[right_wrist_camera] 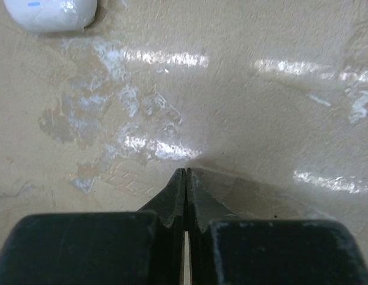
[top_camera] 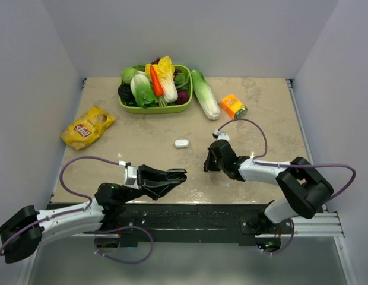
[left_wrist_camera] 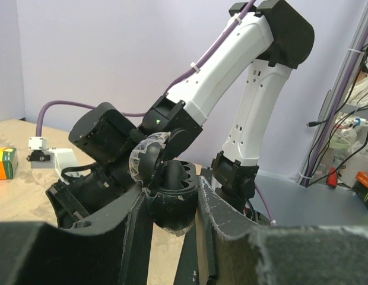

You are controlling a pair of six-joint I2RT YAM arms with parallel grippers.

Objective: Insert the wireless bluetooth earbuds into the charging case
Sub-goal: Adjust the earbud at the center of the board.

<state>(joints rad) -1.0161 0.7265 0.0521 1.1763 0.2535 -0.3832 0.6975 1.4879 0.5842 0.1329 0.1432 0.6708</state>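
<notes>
The left fingers clamped a rounded black hinged shell, apparently an open charging case, low in the overhead frame. The right fingers were pressed shut on nothing above the beige tabletop. A glossy white pebble-shaped case lay at centre. We saw no earbuds; we judged them light and slick, best pinched across the body.

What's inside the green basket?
Vegetables fill the green basket: an orange carrot, pale cabbages, and dark green and purple leaves. The pile covers the basket's bottom, so anything lying underneath cannot be seen.
</notes>
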